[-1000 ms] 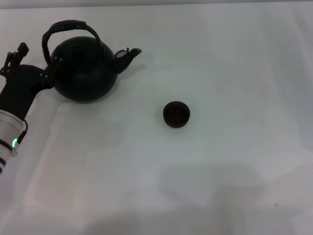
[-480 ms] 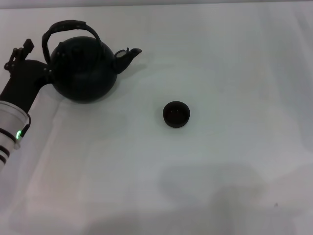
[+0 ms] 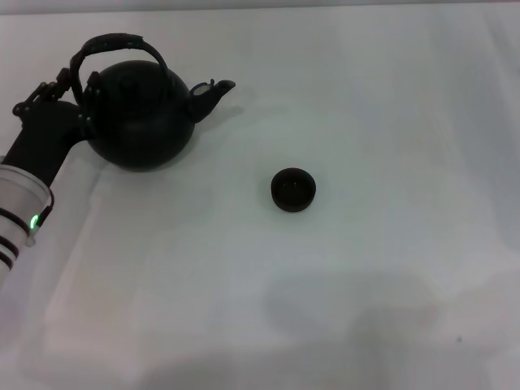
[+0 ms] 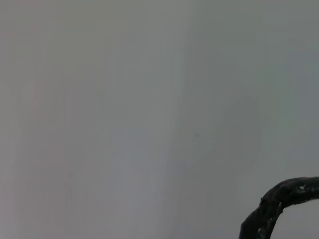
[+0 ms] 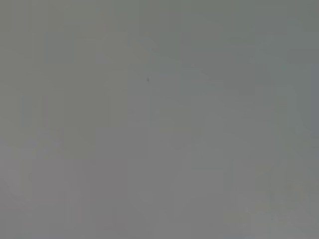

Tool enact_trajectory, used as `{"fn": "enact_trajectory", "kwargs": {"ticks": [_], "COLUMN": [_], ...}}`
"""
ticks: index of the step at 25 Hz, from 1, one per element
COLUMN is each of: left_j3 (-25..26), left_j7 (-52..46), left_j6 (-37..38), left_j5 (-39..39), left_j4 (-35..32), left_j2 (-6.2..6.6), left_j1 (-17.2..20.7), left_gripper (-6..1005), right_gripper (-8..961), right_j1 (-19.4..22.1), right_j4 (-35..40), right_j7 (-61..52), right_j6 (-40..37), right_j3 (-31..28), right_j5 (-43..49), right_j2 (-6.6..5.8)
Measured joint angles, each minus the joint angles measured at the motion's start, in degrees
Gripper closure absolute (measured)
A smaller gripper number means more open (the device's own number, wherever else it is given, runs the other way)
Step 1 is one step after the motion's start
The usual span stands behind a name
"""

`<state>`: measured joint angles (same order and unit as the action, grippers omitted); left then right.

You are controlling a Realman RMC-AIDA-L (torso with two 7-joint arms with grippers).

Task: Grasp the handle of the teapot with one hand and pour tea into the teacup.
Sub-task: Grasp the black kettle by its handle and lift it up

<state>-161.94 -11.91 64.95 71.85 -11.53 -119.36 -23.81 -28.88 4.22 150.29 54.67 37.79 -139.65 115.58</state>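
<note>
The black teapot [image 3: 140,114] stands upright at the far left of the white table, its spout pointing right. Its arched handle [image 3: 114,45] rises over the lid, and a piece of the handle also shows in the left wrist view [image 4: 279,201]. The small dark teacup [image 3: 292,189] stands alone near the middle of the table, well to the right of the pot and nearer to me. My left gripper [image 3: 71,96] is at the pot's left side, by the lower left end of the handle, its dark shape merging with the pot. My right gripper is out of view.
The white table [image 3: 366,284] spreads around both objects. The right wrist view shows only a plain grey surface. A soft shadow lies on the table near the front edge.
My left gripper has moved away from me and to the right, closer to the left end of the handle. The teapot and the teacup have not moved.
</note>
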Motion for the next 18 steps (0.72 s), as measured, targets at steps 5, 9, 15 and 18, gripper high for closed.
{"fn": "enact_trajectory", "kwargs": {"ticks": [5, 9, 15, 18], "left_j3": [-0.1, -0.1, 0.0, -0.1], "left_j7": [0.3, 1.3, 1.4, 1.5], "left_j6": [0.0, 0.0, 0.5, 1.4], "left_j5": [-0.1, -0.2, -0.2, -0.2], "left_j4": [0.0, 0.0, 0.0, 0.2], "left_j2": [0.07, 0.09, 0.19, 0.27], "left_j1": [-0.5, -0.8, -1.5, -2.1], "left_gripper": [577, 710, 848, 873], "right_gripper": [108, 109, 109, 109], "right_j1": [0.0, 0.0, -0.1, -0.1], "right_j4": [-0.1, -0.2, -0.2, -0.2], "right_j7": [0.0, 0.0, 0.0, 0.0], "right_j6": [0.0, 0.0, -0.5, -0.7], "right_j3": [0.0, 0.0, 0.0, 0.0], "right_j5": [-0.1, -0.2, -0.3, -0.2], "right_j2": [0.0, 0.0, 0.07, 0.12]}}
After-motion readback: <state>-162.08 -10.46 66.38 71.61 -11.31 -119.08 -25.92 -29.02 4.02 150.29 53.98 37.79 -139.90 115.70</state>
